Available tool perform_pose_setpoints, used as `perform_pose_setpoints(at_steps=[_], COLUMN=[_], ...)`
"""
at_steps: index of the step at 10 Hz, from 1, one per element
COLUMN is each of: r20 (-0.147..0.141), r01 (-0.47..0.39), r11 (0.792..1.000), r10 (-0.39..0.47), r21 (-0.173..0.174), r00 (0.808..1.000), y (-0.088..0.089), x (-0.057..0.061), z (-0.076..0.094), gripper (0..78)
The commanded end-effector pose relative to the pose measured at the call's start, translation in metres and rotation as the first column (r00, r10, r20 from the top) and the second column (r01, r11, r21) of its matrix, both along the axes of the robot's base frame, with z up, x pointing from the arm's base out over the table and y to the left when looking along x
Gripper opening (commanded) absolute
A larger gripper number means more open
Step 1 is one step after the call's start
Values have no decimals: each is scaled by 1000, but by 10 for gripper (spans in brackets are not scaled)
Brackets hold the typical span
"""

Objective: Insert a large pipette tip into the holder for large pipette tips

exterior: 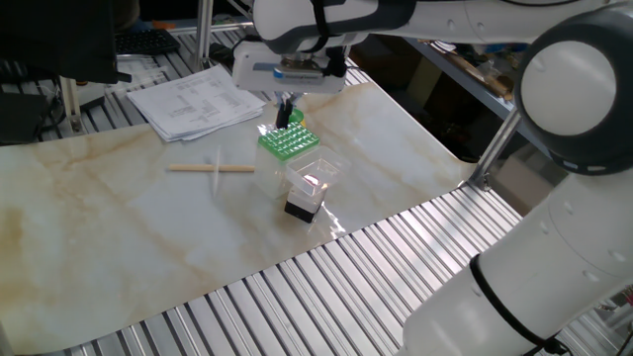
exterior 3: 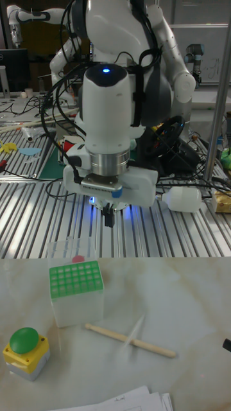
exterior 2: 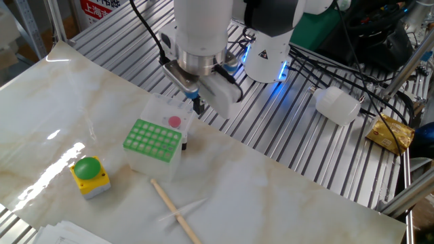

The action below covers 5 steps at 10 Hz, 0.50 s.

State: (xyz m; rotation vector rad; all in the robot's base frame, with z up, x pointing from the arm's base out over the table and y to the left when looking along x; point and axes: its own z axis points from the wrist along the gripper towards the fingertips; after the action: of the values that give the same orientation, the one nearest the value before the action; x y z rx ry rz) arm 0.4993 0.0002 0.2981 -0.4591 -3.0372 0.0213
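The large pipette tip (exterior 3: 133, 332) is a faint clear cone lying on the marble table, crossing a tan wooden stick (exterior 3: 130, 340); it also shows faintly in both fixed views (exterior 2: 184, 209) (exterior: 217, 164). The holder (exterior 2: 154, 141) is a white rack with a green grid of holes on top (exterior: 284, 140) (exterior 3: 76, 282). My gripper (exterior 2: 198, 104) hangs above the table just behind the rack, pointing down (exterior: 286, 105) (exterior 3: 109, 218). Its dark fingers are together with nothing between them. It is well away from the tip.
A clear plastic box (exterior: 312, 181) stands against the rack. A green button on a yellow base (exterior 2: 89, 176) sits near the rack. Papers (exterior: 193, 99) lie at the table's edge. A white bottle (exterior 2: 337, 105) rests on the metal slats.
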Motion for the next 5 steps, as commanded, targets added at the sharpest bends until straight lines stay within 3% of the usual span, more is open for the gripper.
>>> perform_pose_setpoints(at_steps=[1,5], r20=[-51,-54], r01=[139,161], r11=[990,987], r10=[-139,-159], r21=[12,24], r00=[989,986], y=[5,10], x=[19,48], z=[3,-2], gripper=[0,0])
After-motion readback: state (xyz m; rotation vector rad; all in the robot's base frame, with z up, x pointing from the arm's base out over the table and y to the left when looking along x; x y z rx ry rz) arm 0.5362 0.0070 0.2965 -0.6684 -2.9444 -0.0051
